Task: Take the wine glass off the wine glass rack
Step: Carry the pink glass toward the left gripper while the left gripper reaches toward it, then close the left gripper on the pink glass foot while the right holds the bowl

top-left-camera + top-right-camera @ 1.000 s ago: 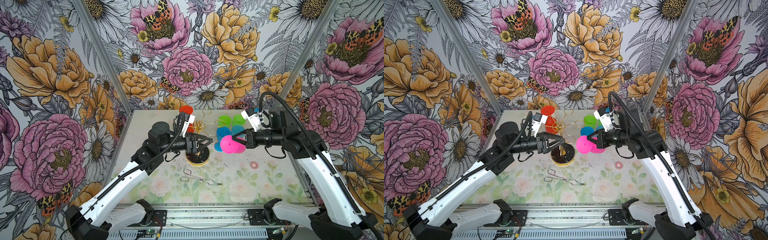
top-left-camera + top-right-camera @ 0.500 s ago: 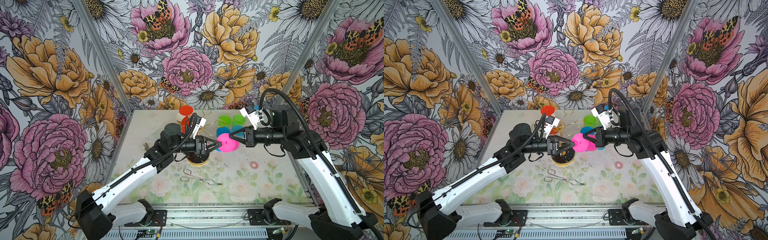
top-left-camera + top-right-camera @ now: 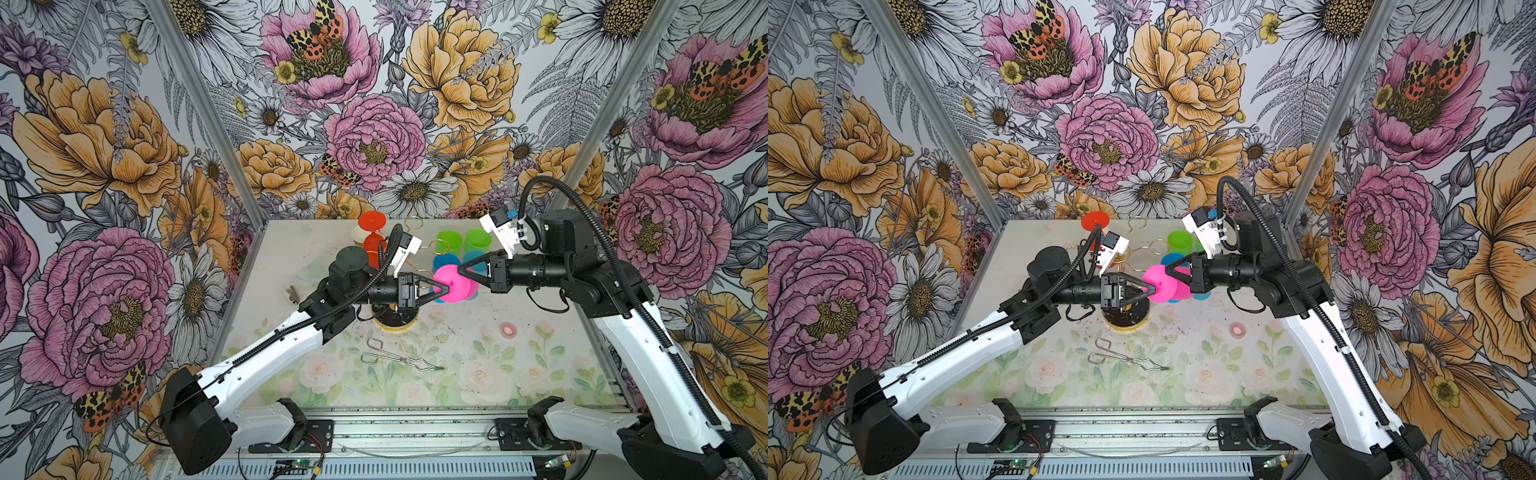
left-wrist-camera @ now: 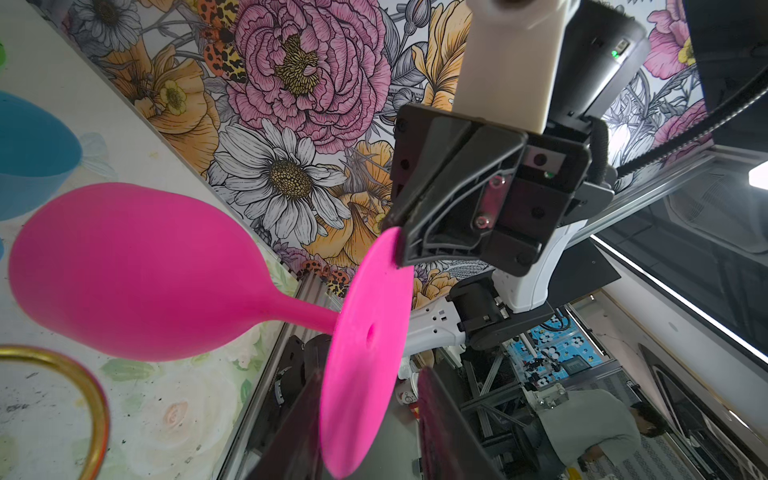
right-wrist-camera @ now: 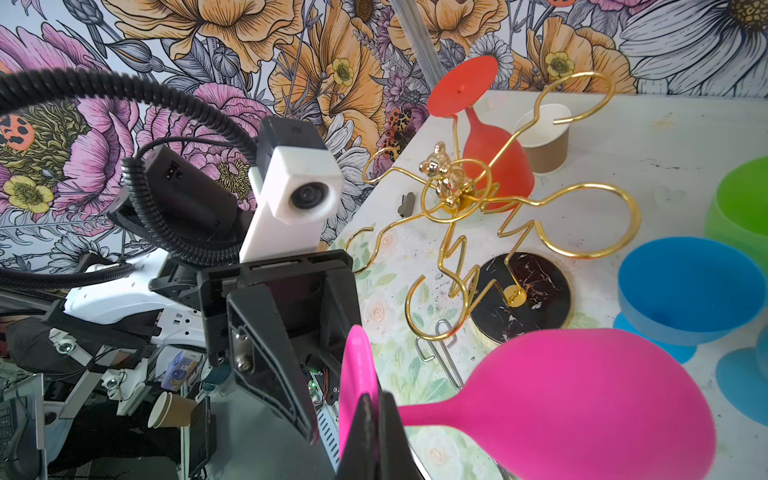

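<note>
**Lifted clear, gripped by the foot**

Holding the pink glass (image 3: 453, 284) in the air upside down and tilted, just right of the rack (image 5: 451, 199) and clear of its loops, bowl toward the blue cups (image 3: 446, 262). Pinching the foot's rim tight with the right fingers (image 4: 436, 216). Straddling the opposite edge of the foot with the left fingers (image 5: 266, 353), narrowed, a gap showing on one side. On a far loop, a red glass (image 3: 372, 239) hanging upside down; on the tabletop (image 3: 478, 374) nearer, tongs (image 3: 399, 359).
</note>
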Motion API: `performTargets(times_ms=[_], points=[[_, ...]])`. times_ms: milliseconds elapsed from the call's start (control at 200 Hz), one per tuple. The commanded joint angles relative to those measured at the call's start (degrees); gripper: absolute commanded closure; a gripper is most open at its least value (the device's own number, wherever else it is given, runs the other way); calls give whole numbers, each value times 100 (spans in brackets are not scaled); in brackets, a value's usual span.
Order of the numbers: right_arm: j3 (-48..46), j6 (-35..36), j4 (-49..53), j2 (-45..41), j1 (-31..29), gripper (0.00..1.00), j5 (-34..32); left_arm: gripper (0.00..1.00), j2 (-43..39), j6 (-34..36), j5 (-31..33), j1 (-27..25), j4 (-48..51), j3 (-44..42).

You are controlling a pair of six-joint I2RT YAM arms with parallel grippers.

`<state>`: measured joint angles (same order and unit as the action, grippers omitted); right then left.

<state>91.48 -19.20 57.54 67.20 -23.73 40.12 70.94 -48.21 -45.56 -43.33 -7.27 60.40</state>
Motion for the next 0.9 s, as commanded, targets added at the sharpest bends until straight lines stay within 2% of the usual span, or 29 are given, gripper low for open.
performTargets(times_ms=[0, 570, 706, 821, 896], points=[[-50, 47, -159, -84, -51, 100, -108, 68, -1, -83, -175, -22, -282, 64], [-126, 43, -155, -237, -27, 100, -167, 92, 102, -231, -258, -19, -511, 59], [-159, 46, -147, -310, 5, 92, -164, 94, 147, -287, -280, -19, -574, 68], [-192, 76, -143, -379, 68, 71, -167, 95, 166, -320, -317, -22, -627, 77], [-169, 100, -145, -413, 134, 63, -158, 96, 188, -325, -335, -21, -640, 87]])
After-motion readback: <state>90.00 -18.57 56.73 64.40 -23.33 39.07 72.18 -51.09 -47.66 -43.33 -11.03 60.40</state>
